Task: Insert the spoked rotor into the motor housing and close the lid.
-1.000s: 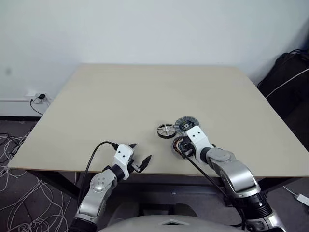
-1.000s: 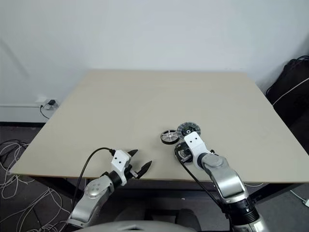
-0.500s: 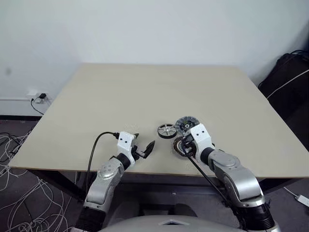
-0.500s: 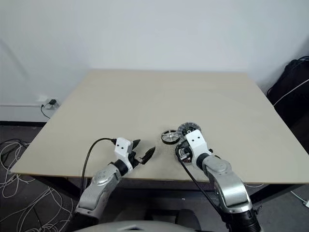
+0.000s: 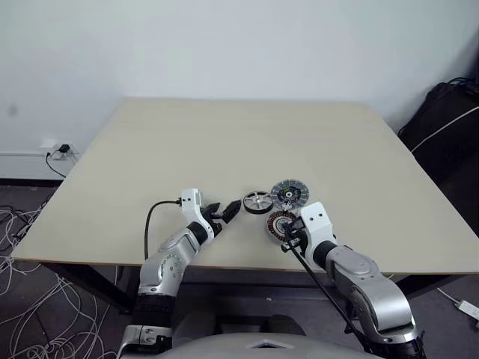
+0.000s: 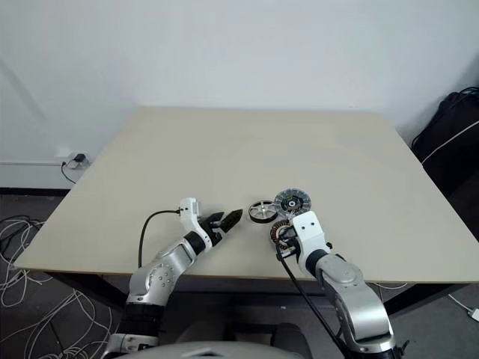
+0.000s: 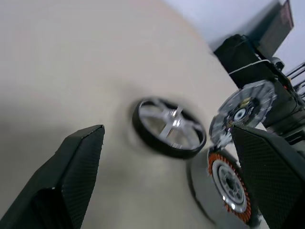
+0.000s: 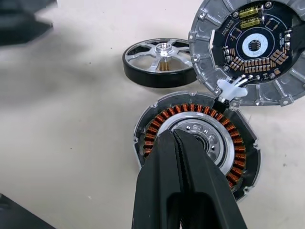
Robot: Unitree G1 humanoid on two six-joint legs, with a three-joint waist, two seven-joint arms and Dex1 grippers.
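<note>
- Currently, head views: the spoked rotor [image 5: 257,202] lies flat on the tabletop [image 5: 224,142], near its front edge. The lid [image 5: 289,194] lies just beside it on its right, touching or nearly so. The motor housing [image 5: 281,224] sits just in front of the lid, copper windings facing up.
- Left hand [image 5: 224,213] is low over the tabletop just left of the rotor, fingers spread, nothing between them, tips aimed at the rotor.
- Right hand [image 6: 283,236] sits at the front part of the housing, fingers pressed together, pinching nothing visible.
- Left wrist view: the two black fingers [image 7: 76,167] stand wide apart, and the rotor [image 7: 169,128] shows between them, resting on the tabletop. The lid [image 7: 243,113] and housing [image 7: 228,183] lie beyond it; picture is blurred.
- Right wrist view: closed fingers [image 8: 188,191] lie over the housing's [image 8: 198,138] silvery centre; whether they touch it I cannot tell. The lid [image 8: 250,50] shows a dark circuit face and joins the housing rim by a small white tab. The rotor [image 8: 161,62] lies close beside both.
</note>
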